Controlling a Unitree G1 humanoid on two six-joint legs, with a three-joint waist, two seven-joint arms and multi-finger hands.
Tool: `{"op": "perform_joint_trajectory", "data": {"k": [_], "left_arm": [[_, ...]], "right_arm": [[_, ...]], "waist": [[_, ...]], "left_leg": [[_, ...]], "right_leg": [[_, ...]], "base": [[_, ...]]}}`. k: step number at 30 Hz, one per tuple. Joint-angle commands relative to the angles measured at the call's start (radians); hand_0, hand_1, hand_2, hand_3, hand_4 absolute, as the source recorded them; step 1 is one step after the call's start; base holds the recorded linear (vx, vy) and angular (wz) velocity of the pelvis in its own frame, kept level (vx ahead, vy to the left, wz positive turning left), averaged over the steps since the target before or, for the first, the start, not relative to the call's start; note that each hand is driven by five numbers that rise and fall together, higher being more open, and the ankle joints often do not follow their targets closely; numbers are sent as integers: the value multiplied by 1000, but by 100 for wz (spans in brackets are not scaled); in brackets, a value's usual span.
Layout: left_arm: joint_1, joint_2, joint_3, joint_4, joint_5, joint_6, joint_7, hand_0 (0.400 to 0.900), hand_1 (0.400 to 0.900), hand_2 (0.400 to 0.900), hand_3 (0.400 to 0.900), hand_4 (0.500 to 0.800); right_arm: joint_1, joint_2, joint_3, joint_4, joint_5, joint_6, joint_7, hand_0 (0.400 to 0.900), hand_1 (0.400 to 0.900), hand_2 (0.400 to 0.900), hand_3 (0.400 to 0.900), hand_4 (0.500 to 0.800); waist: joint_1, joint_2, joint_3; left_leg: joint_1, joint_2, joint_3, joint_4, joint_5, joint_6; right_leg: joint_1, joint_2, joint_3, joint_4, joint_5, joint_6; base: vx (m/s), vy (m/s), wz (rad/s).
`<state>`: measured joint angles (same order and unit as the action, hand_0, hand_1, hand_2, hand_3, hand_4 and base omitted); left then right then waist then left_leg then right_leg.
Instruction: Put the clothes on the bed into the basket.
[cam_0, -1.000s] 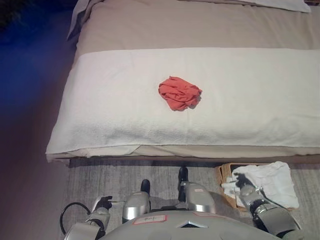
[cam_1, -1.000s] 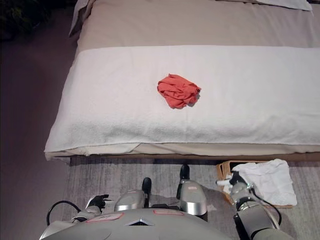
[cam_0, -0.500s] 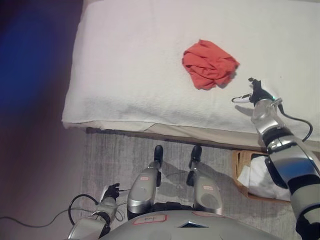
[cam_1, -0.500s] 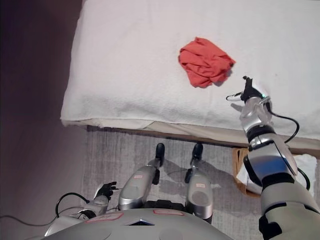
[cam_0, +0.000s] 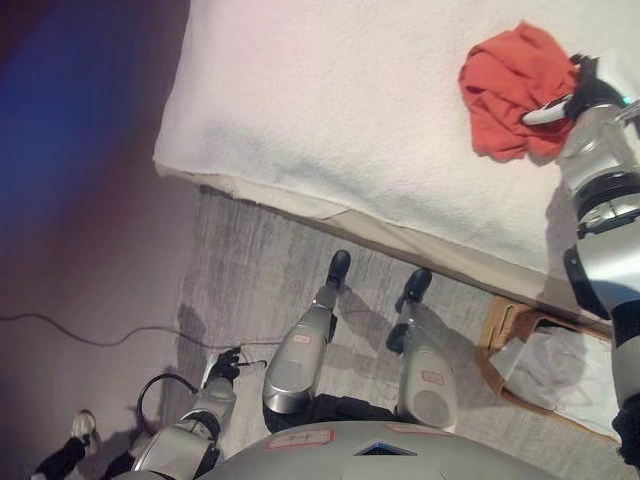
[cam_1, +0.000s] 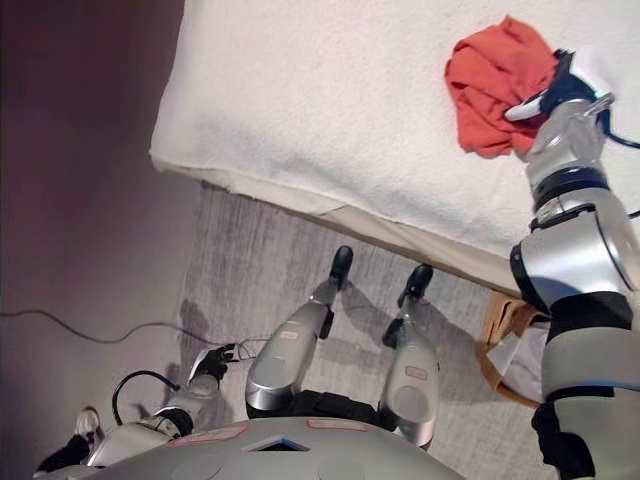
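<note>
A robot's right hand (cam_1: 560, 92) reaches across the bed (cam_0: 330, 110) to the near edge of a crumpled red garment (cam_0: 510, 85), the last piece of clothing seen on the white cover. The dark hand sits right against the cloth, one white-tipped finger pointing into its folds, but the hand has not yet closed on the fabric. On the floor beside the bed, at the robot's right, the basket (cam_0: 500, 335) already holds a white cloth (cam_0: 560, 365), so part of the job looks done. What appears to remain is to take hold of the red garment, lift it off the bed and carry it down into the basket. The left hand (cam_0: 225, 365) hangs low by the robot's side, fingers spread open, holding nothing.
</note>
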<state>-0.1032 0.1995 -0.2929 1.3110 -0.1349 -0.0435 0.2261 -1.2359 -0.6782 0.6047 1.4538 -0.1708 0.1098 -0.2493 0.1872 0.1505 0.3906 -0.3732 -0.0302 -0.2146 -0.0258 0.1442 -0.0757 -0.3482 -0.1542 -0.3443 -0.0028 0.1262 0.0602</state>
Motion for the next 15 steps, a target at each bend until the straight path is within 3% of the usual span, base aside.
{"op": "perform_joint_trajectory", "data": {"k": [1, 15], "left_arm": [[27, 49, -40, 37, -49, 16, 29, 900, 900, 900, 900, 800], [4, 41, -57, 26, -90, 13, 19, 900, 900, 900, 900, 800]], "right_arm": [[-159, -97, 128, 11, -23, 0, -30, 900, 900, 900, 900, 800], [-213, -99, 170, -14, 33, -20, 9, 900, 900, 900, 900, 800]], "waist": [[9, 5, -9], [24, 27, 37]], "left_leg": [[3, 2, -2, -61, 36, -10], [-64, 5, -18, -61, 63, -17]], "right_leg": [[-121, -57, 99, 118, 22, 63], [-202, -59, 105, 152, 14, 57]], "base": [[-21, -6, 12], [-3, -3, 2]]}}
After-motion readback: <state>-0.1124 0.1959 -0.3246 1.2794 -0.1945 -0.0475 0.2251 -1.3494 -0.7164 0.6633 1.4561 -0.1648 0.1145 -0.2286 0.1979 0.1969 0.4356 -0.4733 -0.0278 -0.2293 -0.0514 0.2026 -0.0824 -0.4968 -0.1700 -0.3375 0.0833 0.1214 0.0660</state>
